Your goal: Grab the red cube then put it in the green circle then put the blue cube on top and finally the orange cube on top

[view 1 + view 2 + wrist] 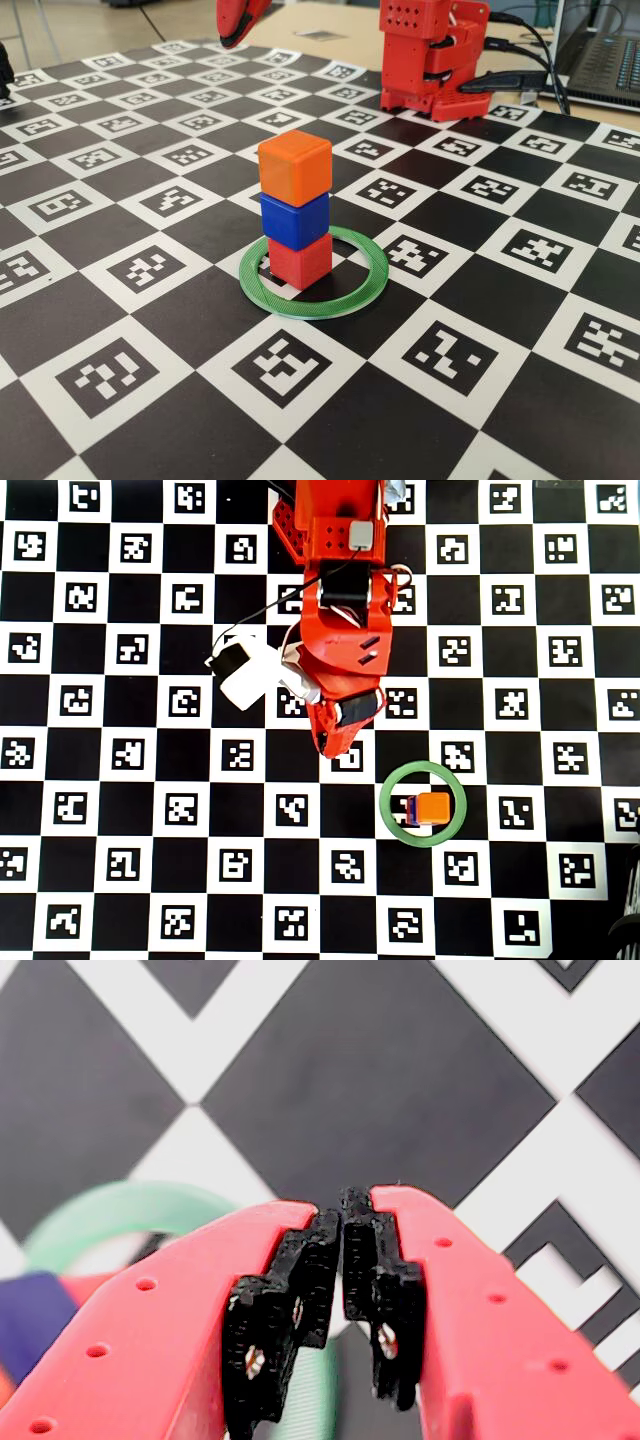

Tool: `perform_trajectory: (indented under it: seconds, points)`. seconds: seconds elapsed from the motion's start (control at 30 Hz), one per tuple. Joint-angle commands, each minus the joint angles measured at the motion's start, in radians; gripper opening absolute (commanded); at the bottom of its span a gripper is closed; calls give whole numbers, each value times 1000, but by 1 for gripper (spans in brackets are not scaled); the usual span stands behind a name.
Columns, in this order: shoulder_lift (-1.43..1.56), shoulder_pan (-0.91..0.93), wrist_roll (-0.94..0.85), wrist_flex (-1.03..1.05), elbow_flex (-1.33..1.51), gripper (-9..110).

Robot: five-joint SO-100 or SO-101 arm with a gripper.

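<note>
Stacked upright inside the green circle: red cube at the bottom, blue cube on it, orange cube on top. Claw clenched and empty, raised above the checkered bench, apart from the stack.

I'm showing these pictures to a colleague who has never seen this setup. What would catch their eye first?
First, the three-cube tower in the fixed view: the orange cube on the blue cube on the red cube, standing inside the green circle. Next, the checkerboard mat of printed markers, and the red hand, shut and empty, beside the ring.
</note>
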Motion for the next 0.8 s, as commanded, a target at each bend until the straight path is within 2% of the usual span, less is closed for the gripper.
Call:
perform_trajectory:
  seconds: [0.0,0.17,0.4,0.77]
  points:
    - [158,-18,-133,-89,101,-6]
    - [357,-23,-276,-133,319,-6]
    - [560,-34,-393,-84,572,-6]
    - [815,-75,-468,166,749,-6]
